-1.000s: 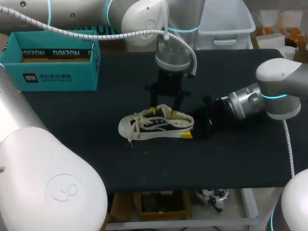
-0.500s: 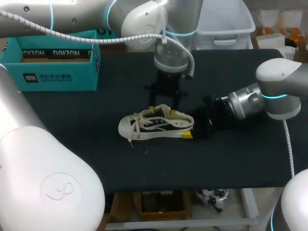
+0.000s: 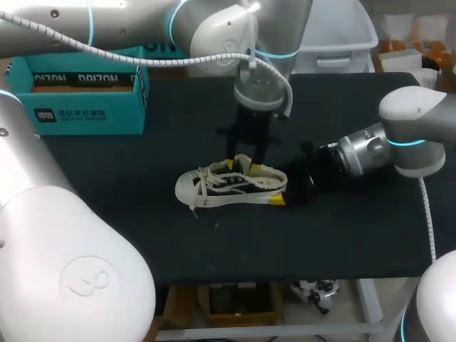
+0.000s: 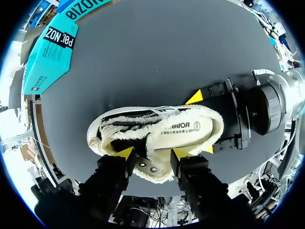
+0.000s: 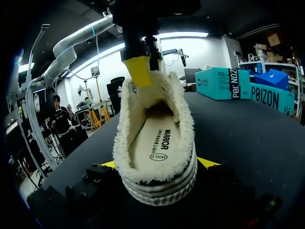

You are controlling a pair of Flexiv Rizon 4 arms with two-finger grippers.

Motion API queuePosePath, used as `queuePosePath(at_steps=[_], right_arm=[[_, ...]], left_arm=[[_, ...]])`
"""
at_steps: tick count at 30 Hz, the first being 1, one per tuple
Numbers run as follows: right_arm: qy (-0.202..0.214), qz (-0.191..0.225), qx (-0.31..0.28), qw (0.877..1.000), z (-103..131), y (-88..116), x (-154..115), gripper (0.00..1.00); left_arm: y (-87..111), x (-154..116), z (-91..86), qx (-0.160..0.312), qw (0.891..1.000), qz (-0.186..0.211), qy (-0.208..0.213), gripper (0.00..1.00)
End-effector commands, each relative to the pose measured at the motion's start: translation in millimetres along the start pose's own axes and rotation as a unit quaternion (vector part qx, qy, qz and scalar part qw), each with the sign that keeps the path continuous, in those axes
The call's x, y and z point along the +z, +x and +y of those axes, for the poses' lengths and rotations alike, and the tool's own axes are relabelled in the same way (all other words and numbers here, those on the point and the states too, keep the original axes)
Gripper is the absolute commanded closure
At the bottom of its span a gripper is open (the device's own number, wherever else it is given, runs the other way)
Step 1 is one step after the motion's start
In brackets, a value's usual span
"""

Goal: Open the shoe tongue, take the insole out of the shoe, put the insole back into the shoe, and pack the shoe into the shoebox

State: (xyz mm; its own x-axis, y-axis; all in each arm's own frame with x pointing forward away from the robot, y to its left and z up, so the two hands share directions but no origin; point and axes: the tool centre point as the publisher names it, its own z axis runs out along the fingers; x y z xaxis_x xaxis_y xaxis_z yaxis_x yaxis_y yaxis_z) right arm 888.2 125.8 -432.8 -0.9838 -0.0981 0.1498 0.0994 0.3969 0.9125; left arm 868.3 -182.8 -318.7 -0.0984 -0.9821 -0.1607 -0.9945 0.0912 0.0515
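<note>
Right fingers (image 5: 208,162) clamped on the heel of the sneaker (image 3: 231,187), one per side, pinning it mid-table. Left fingers (image 4: 180,153) spread apart, straddling the far collar edge from above; no pinch that I can see. Mouth gapes open and the insole (image 5: 157,140) lies flat inside, so I can't say whether removal is done. Packing into the teal shoebox (image 3: 71,112), far left, not done.

Robotics lab: twin arms (image 3: 214,28), black worktable (image 3: 142,235)
</note>
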Motion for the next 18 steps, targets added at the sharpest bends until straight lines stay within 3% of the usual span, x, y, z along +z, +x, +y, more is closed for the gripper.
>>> queuePosePath(at_steps=[1, 6, 10, 12, 13, 18], right_arm=[[-0.001, 0.000, 0.001, 1.000, -9, -4, 8, 1.00], [-0.001, 0.000, 0.001, 1.000, -9, -4, 8, 1.00], [-0.001, 0.000, 0.001, 1.000, -9, -4, 8, 1.00], [-0.001, 0.000, 0.001, 1.000, -9, -4, 8, 1.00], [-0.001, 0.000, 0.001, 1.000, -9, -4, 8, 1.00], [-0.001, 0.000, 0.001, 1.000, -9, -4, 8, 1.00]], left_arm=[[1.6, 4, -1.3, -0.008, 1.000, -0.009, 0.002, 0.50], [-4.1, 6, -3.4, -0.012, 1.000, -0.009, 0.002, 0.64], [-7.1, 7, -4.3, -0.015, 1.000, -0.010, 0.001, 0.69], [-8.0, 7, -4.2, -0.015, 1.000, -0.009, 0.002, 0.83], [-9.5, 7, -3.6, -0.015, 1.000, -0.006, 0.004, 1.00], [-16.5, 3, 5.4, -0.005, 1.000, 0.016, 0.011, 1.00]])
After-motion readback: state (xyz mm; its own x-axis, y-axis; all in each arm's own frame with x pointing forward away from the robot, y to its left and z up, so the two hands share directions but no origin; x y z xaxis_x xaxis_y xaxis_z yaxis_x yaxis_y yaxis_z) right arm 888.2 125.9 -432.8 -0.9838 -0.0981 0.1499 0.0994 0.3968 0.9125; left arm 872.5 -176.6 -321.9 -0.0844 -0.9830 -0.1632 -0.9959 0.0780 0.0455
